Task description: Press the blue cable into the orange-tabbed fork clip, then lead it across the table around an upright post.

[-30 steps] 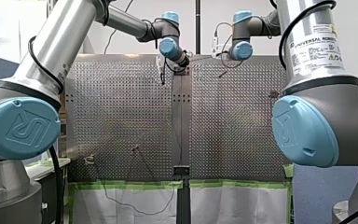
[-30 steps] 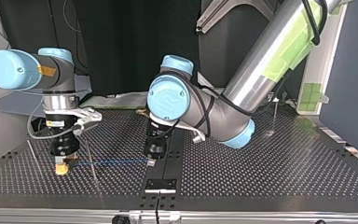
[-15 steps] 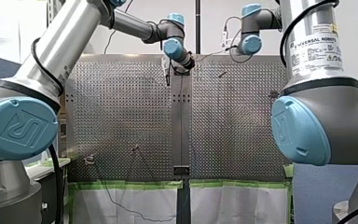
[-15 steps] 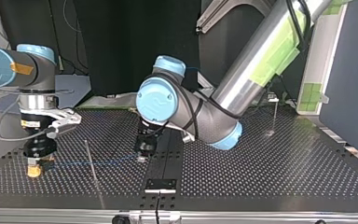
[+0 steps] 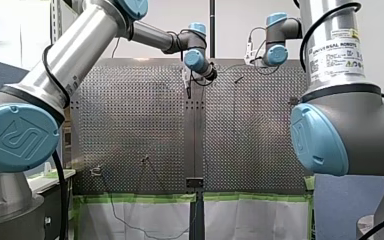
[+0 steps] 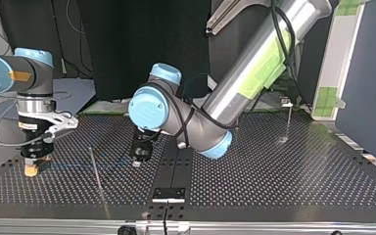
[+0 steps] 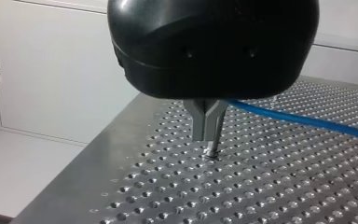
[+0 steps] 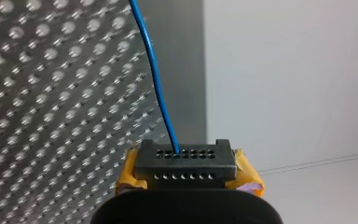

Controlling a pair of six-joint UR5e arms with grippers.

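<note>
The blue cable (image 7: 298,120) runs low over the table (image 6: 274,186); my right gripper (image 6: 30,170) squeezes its black plug (image 8: 185,161) between yellow pads (image 8: 248,176) and my left gripper (image 6: 137,163) has its fingertips down at the table beside the cable.

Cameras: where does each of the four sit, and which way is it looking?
Front view: behind and above the arms, facing over the perforated table; both shoulders show, my left arm, my right arm.
Top view: across the table, facing both arms, sides crossed.
Left wrist view: on my left arm, looking along my left gripper to the table.
Right wrist view: on my right arm, over my right gripper clamping the black connector.
Shared: both wrist views and the top view show the blue cable.
</note>
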